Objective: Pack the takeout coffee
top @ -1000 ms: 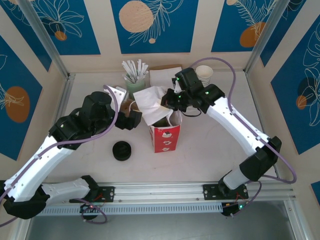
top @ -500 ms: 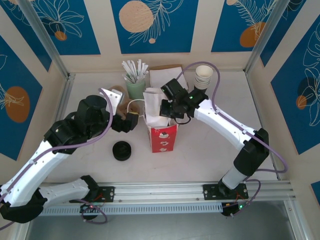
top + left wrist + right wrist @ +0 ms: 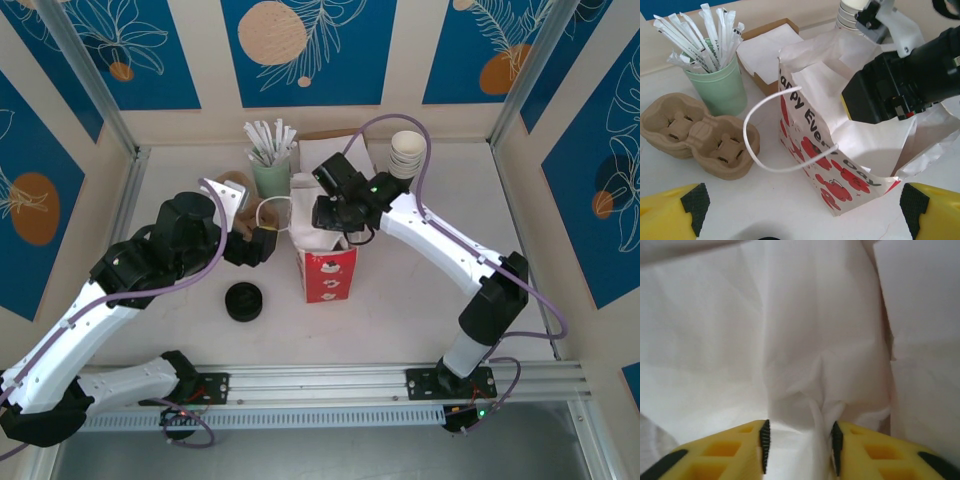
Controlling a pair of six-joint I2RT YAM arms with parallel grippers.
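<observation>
The takeout coffee is hidden. A red-and-white paper bag (image 3: 328,272) (image 3: 840,165) stands upright mid-table with its white mouth gaping and a white handle loop (image 3: 760,150) hanging on its left. My right gripper (image 3: 330,215) (image 3: 799,445) reaches down into the bag's mouth. Its jaws stand apart, and a loose fold of a white napkin (image 3: 815,385) lies between them against the right pad. My left gripper (image 3: 262,243) (image 3: 800,210) is wide open just left of the bag, level with its side, with nothing between its fingers.
A green cup of wrapped straws (image 3: 270,165) (image 3: 720,85), a cardboard cup carrier (image 3: 700,137) and a napkin box (image 3: 767,50) sit behind and left of the bag. Lidless cups are stacked (image 3: 407,152) at the back right. A low stack of black lids (image 3: 243,301) lies front left.
My right gripper has moved down into the bag's mouth, and its jaws have parted. The left arm has barely shifted and stays open beside the bag.
</observation>
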